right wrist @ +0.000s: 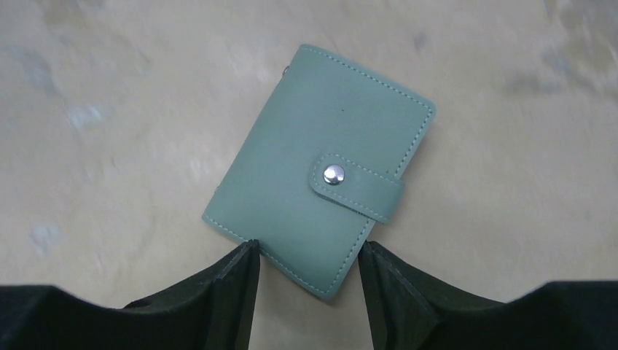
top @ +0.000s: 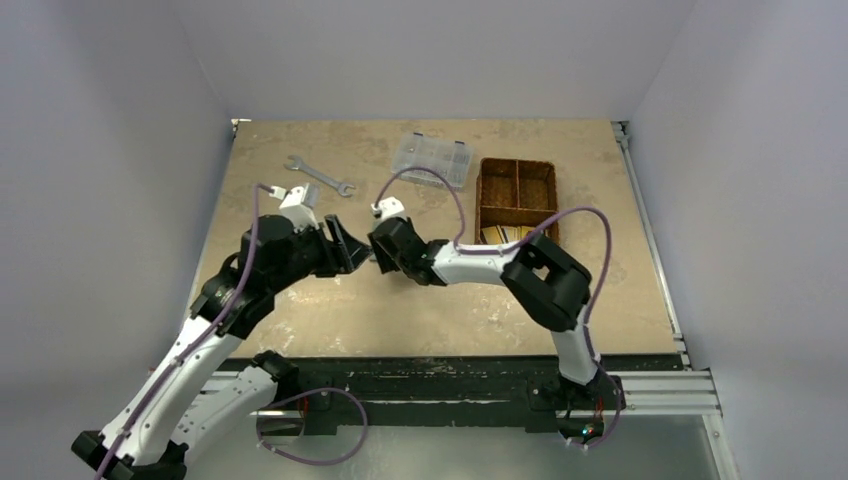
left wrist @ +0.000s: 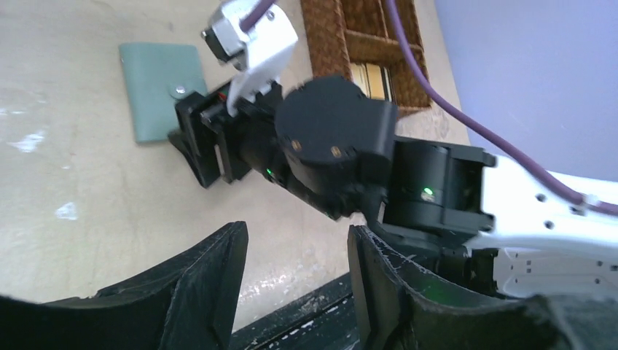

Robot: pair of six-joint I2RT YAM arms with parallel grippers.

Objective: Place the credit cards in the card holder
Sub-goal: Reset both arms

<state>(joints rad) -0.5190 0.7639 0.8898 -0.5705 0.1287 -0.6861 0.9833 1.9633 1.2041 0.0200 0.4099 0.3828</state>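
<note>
Right tool: it is hanging open over the desk with nothing pinched, and the card holder is sitting just at 12 o'clock of its fingertips.
Left tool: this one is gaping open too, empty, and facing the right arm's wrist.
Card holder: it is lying flat on the desk, folded shut. Its strap is buttoned down by the snap stud and running off toward 4 o'clock in the right wrist view.
Credit cards: they appear to be standing in the wide near compartment of the brown basket, at about 3 o'clock from the two tools and well apart from the holder.
Step in hand: I am reading this as getting the holder open, since nothing is going in while that snap is fastened.
Doing it well: one tool should be pinning the body near the spine edge. The other should be catching the strap's free end and peeling upward.
Watching for: a thin, light wallet sliding or lifting whole instead of unsnapping.
</note>
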